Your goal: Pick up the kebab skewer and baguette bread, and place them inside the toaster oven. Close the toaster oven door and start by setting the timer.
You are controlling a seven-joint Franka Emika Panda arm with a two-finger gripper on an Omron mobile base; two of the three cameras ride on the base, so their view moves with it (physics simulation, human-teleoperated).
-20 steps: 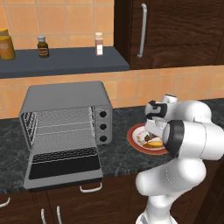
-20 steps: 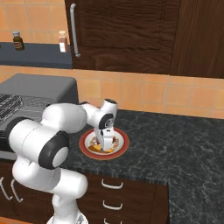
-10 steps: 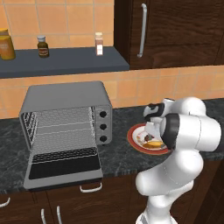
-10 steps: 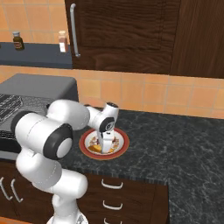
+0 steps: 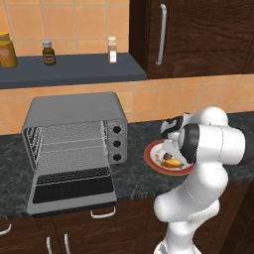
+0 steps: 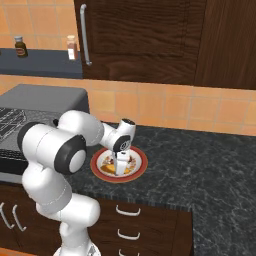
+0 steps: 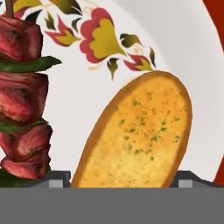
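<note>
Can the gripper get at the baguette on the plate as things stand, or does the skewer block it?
Probably yes. The gripper hangs right over the plate, with one fingertip on each side of the baguette. The skewer lies beside the loaf, apart from it, so nothing covers the bread.

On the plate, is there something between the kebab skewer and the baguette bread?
Yes. In the hand view the gripper's left fingertip is between the kebab skewer and the baguette bread.

Orange tiled wall (image 5: 74,20) rose behind a dark speckled stone counter (image 6: 200,170), with dark wood upper cabinets (image 6: 150,35), a grey-blue shelf (image 5: 74,69) carrying small jars (image 5: 48,52), and brown lower drawers (image 6: 135,220).
</note>
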